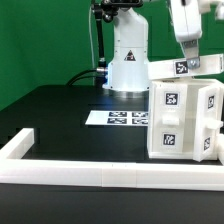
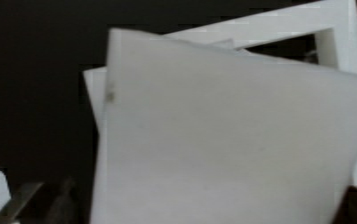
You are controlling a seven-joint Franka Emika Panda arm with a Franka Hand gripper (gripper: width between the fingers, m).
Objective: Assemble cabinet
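Observation:
The cabinet body [image 1: 182, 122], a white box with square black-and-white tags on its faces, stands at the exterior view's right. My gripper [image 1: 187, 57] is just above it, shut on a flat white cabinet panel [image 1: 186, 68] that carries a tag and lies tilted over the body's top. In the wrist view the held panel [image 2: 228, 130] fills most of the picture between my jaws [image 2: 193, 212]. A white frame edge of the cabinet body [image 2: 308, 25] shows behind it. Two dark fingers show beside the panel.
The marker board [image 1: 118, 118] lies flat on the black table behind the middle. A long low white rail [image 1: 90, 176] runs along the front and turns back at the exterior view's left. The arm's white base [image 1: 128, 60] stands at the back.

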